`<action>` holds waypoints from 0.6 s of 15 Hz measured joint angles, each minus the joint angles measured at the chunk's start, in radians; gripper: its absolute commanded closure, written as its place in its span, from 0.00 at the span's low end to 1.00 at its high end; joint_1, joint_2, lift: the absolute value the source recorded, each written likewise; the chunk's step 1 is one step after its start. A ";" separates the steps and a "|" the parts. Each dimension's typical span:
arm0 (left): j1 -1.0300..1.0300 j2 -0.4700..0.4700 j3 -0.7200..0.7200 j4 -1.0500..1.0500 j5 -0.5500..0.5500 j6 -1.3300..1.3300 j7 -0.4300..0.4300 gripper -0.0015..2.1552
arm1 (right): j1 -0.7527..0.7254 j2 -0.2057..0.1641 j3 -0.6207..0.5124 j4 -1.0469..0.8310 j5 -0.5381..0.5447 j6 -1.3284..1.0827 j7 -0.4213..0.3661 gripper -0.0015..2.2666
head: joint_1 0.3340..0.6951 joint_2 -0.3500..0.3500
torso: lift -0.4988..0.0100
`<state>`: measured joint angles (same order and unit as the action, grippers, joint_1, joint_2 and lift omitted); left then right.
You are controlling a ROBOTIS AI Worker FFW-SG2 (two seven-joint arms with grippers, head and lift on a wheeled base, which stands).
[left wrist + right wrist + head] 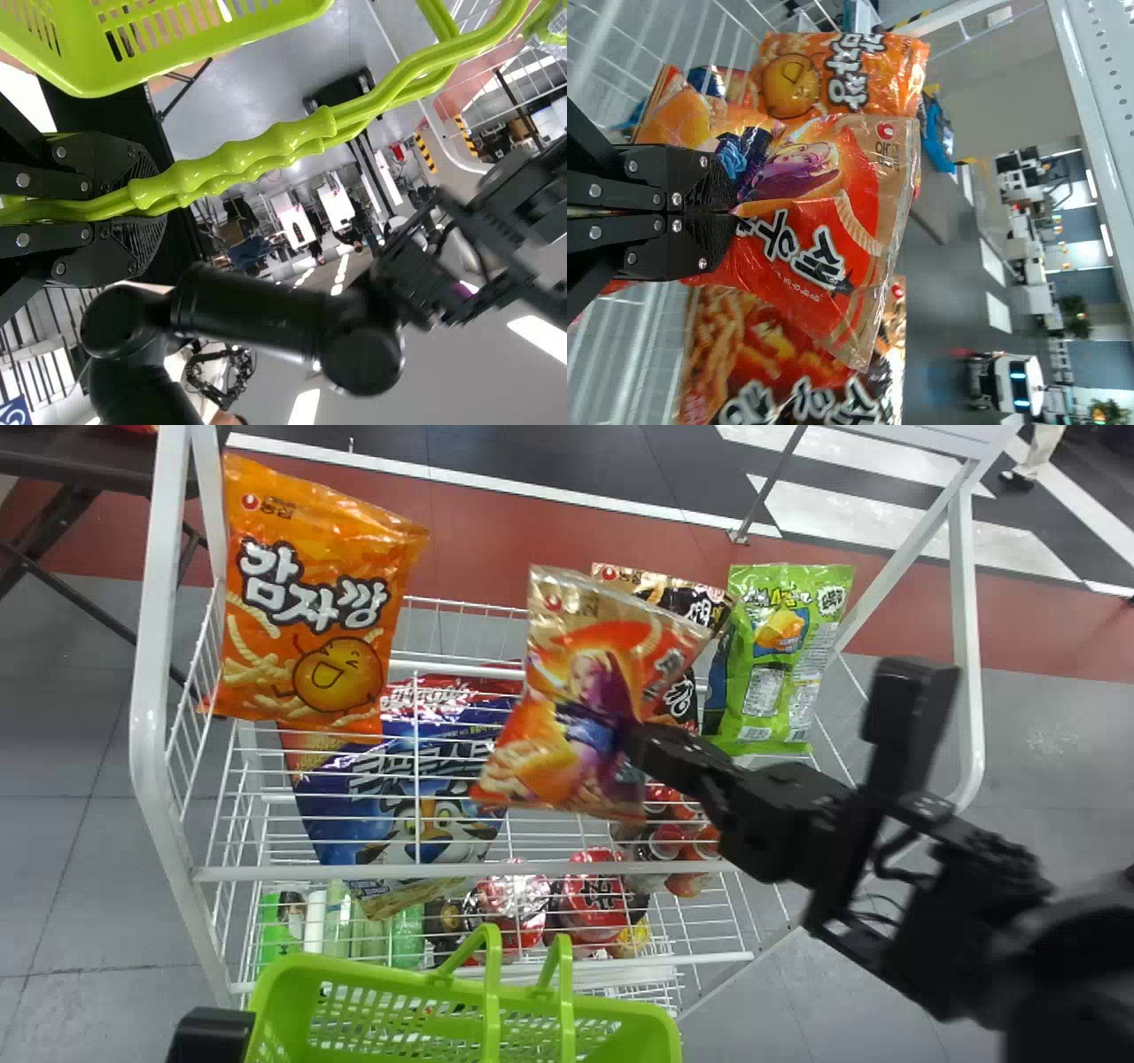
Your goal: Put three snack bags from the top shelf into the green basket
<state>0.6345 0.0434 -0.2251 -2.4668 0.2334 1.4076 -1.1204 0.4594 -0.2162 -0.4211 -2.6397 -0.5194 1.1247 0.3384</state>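
While pinching the red-orange snack bag (530, 731) between the jaws of the right gripper (631, 739), leaves open room toward the orange bag (310, 611); overlaps the black bag (680, 598) in the head view, probably clear of the top shelf (301, 874). Clamps the handles (235, 166) of the green basket (354, 974) between the left gripper's (155, 200) jaws, near the rack's (155, 691) front edge.

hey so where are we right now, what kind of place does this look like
Probably a mock shop set up in a robotics hall: a white wire rack with snack bags, a green basket, and a wheeled machine on the floor beyond.
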 measured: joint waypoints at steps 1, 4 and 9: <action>-0.001 -0.003 0.012 0.002 0.006 -0.009 0.000 0.70 | 0.021 0.004 -0.060 -0.036 -0.025 0.052 0.018 0.99 | 1.00 0.00 | 0.89; -0.001 -0.012 0.044 0.000 0.024 -0.024 0.001 0.70 | 0.067 0.002 -0.232 -0.094 -0.123 0.273 0.094 0.99 | 1.00 0.00 | 0.89; -0.001 -0.029 0.085 -0.003 0.038 -0.054 0.002 0.70 | 0.116 0.000 -0.424 -0.111 -0.339 0.431 0.201 0.99 | 1.00 0.00 | 0.89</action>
<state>0.6335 0.0148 -0.1404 -2.4700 0.2714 1.3535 -1.1186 0.5750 -0.2162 -0.8452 -2.7510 -0.8585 1.5559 0.5391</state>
